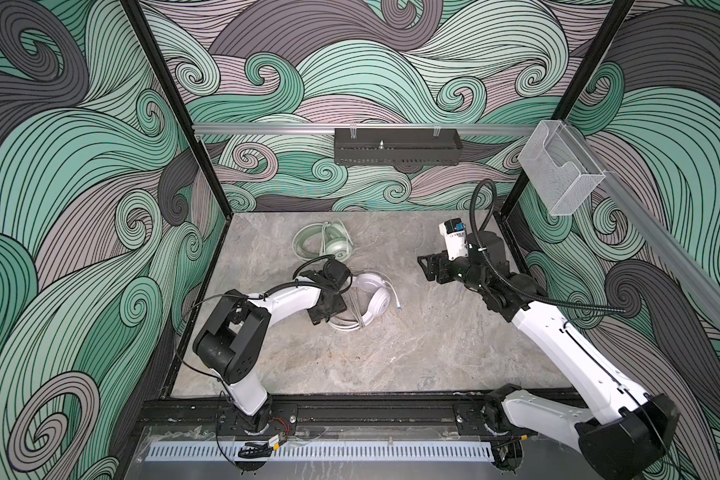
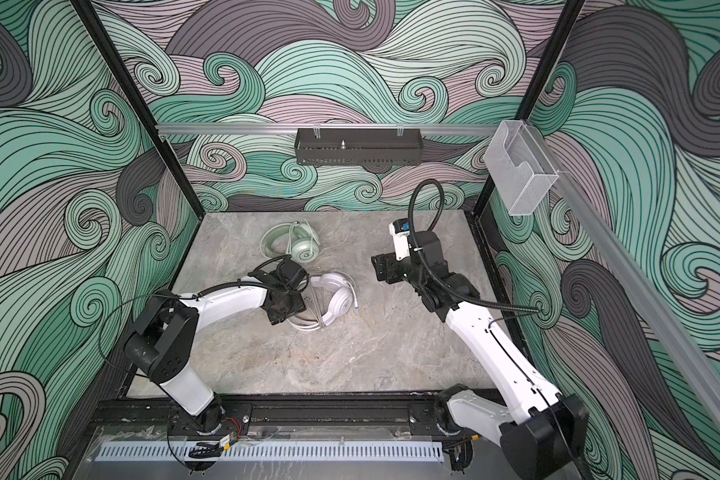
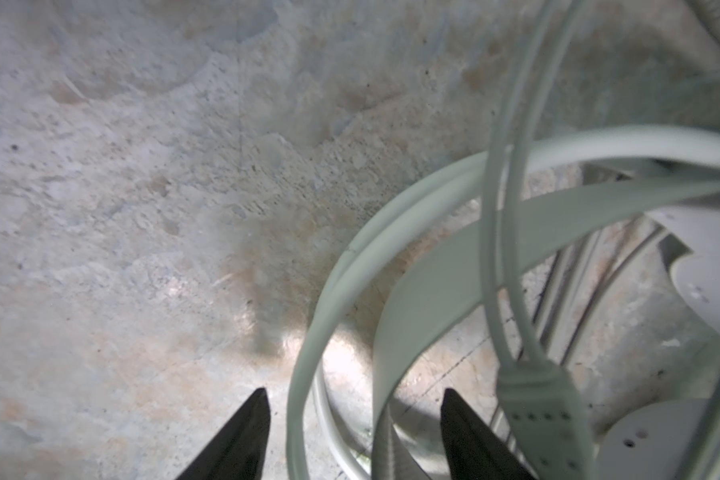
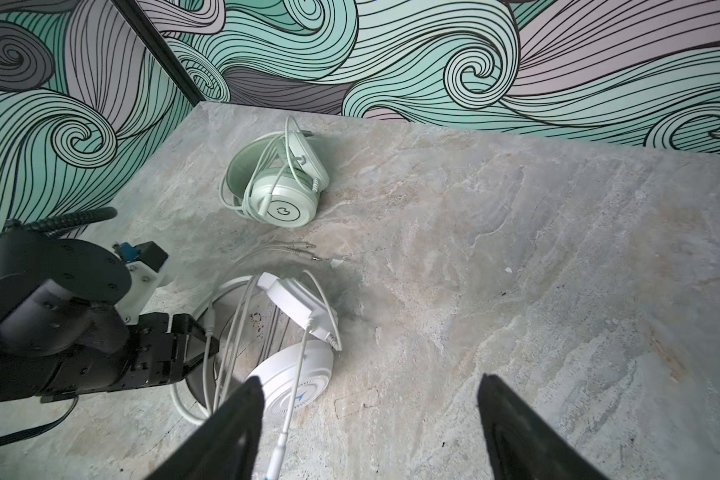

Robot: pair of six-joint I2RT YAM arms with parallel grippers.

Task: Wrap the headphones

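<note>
Even diffuse light from above, both top views sharp, slight wide-angle bowing at edges. Left wrist view soft: near cable (image 3: 504, 208) blurred, glare patch on table (image 3: 142, 187). Right wrist view crisp, soft shadow beside white headphones (image 4: 296, 374).

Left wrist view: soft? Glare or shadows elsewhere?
Left wrist view: the cable near the lens is blurred, with a glare patch on the table by the left pincer. Right wrist view: sharp; the white headset casts a soft dark shadow.
</note>
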